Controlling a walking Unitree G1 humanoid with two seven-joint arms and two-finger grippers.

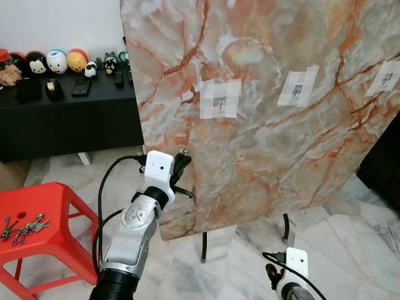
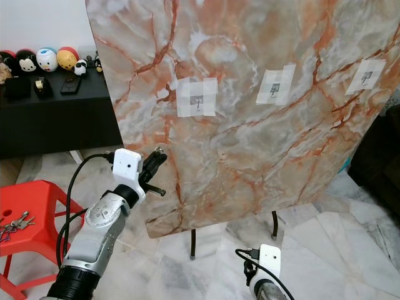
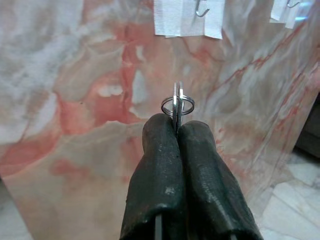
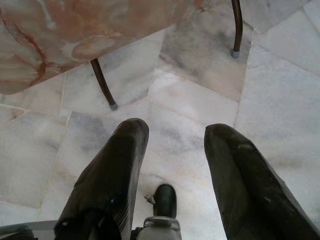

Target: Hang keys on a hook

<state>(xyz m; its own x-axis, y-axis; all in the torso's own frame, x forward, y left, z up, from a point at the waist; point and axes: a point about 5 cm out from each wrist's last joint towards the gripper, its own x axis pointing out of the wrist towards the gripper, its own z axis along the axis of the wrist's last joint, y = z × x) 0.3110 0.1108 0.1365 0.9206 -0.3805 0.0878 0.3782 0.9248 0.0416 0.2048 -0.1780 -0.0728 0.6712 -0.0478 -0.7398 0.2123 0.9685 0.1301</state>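
My left gripper (image 1: pixel 182 167) is raised in front of the lower left part of a tilted marble-patterned board (image 1: pixel 269 144). It is shut on a metal key ring (image 3: pixel 177 105), which sticks out past the fingertips (image 3: pixel 160 131). Three small metal hooks sit on the board under white tape: the left hook (image 1: pixel 220 101), the middle hook (image 1: pixel 298 87) and the right hook (image 1: pixel 385 79). The left hook (image 3: pixel 201 9) lies above and slightly right of the ring. Another bunch of keys (image 1: pixel 22 226) lies on the red stool (image 1: pixel 56 240). My right gripper (image 4: pixel 175 145) hangs low and open over the floor.
The board stands on thin dark legs (image 1: pixel 204 247) on a pale marble floor (image 1: pixel 350 250). A black cabinet (image 1: pixel 62 119) with figurines and small items stands at the back left. The red stool is close to my left arm.
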